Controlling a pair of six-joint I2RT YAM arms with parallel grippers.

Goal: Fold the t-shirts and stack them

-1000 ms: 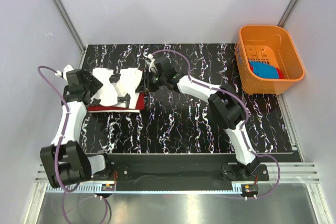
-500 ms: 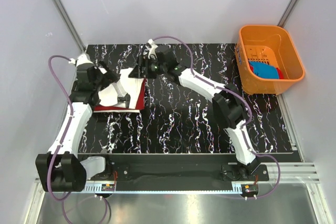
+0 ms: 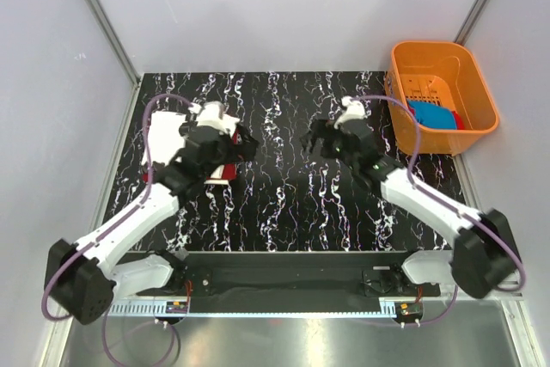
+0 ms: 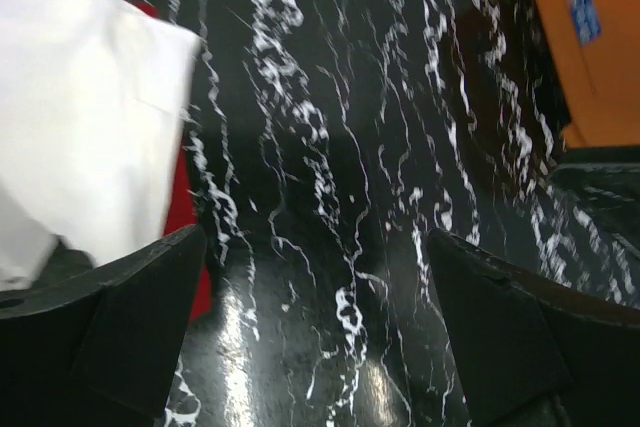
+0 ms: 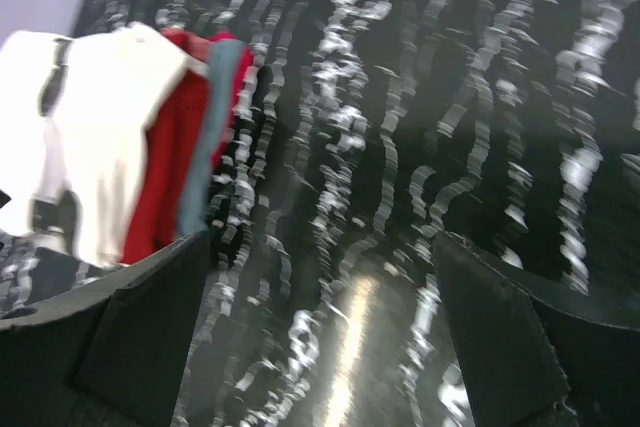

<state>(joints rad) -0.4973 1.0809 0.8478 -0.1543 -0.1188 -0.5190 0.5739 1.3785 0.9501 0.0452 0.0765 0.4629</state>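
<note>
A folded white t-shirt [image 3: 163, 137] lies on a red t-shirt [image 3: 223, 174] at the table's left; my left arm covers part of the stack. The left wrist view has the white cloth [image 4: 90, 117] over a red edge [image 4: 186, 209]. In the right wrist view the white t-shirt [image 5: 100, 137] sits on the red one [image 5: 178, 172], with a grey-blue strip [image 5: 211, 147] beside it. A bright blue t-shirt [image 3: 429, 114] lies in the orange basket [image 3: 478, 83]. My left gripper [image 3: 241, 145] [image 4: 315, 327] is open and empty just right of the stack. My right gripper [image 3: 316, 145] [image 5: 320, 327] is open and empty over mid-table.
The orange basket stands at the back right corner and also holds a bit of red cloth [image 3: 457, 119]; its side [image 4: 590, 47] shows in the left wrist view. Black marbled tabletop [image 3: 284, 204] lies between the arms. Grey walls close in both sides.
Both grippers have opened and let go of the white t-shirt. The left one swung right off the stack. The right arm pulled back right towards mid-table.
</note>
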